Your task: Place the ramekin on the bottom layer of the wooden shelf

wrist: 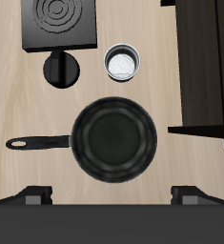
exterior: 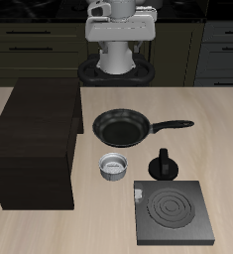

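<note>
While the arm stands high at the tabletop's (exterior: 217,119) back, nothing is grasped.
Stove plate (exterior: 174,211): nearest the front edge, forward of the ramekin.
Ramekin (exterior: 113,167): upright, just beside the wooden shelf (exterior: 37,139).
Stove knob (exterior: 164,165): near the ramekin; a descending finger could clip it.
Frying pan (exterior: 122,127): just behind the ramekin; may get nudged.
Claw (wrist: 112,195): fingers spread wide, empty, above the pan.

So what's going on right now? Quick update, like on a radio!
Gripper open, empty, high above the frying pan. Ramekin untouched on the table beside the wooden shelf. Black stove knob nearby, not blocking.
</note>
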Controlling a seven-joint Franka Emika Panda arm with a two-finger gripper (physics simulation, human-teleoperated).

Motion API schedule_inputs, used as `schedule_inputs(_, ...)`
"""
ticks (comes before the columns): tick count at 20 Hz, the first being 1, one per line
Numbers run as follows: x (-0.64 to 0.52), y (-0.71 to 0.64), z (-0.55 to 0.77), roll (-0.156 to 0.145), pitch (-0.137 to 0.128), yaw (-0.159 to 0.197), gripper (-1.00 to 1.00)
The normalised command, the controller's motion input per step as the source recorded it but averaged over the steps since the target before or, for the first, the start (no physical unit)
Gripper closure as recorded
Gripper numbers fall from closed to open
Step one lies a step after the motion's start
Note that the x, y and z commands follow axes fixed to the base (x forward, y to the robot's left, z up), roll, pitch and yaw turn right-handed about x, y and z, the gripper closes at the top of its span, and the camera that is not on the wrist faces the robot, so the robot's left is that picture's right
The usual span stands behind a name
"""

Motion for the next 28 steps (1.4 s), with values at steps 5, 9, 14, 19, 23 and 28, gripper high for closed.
schedule_inputs(5, 0.45, -0.21, 0.02, -0.04, 0.019, -0.019, -1.0)
schedule_inputs(9, 0.56, -0.21, -0.07, -0.021, 0.034, -0.024, -1.0)
schedule_inputs(14, 0.46, -0.21, -0.01, -0.057, 0.012, -0.051, -1.0)
schedule_inputs(19, 0.32, -0.1, 0.06, -0.005, -0.007, -0.02, -1.0)
schedule_inputs(23, 0.4, 0.05, 0.03, 0.018, -0.008, 0.017, -1.0)
schedule_inputs(28, 0.31, 0.11, -0.04, 0.011, 0.009, 0.011, -1.0)
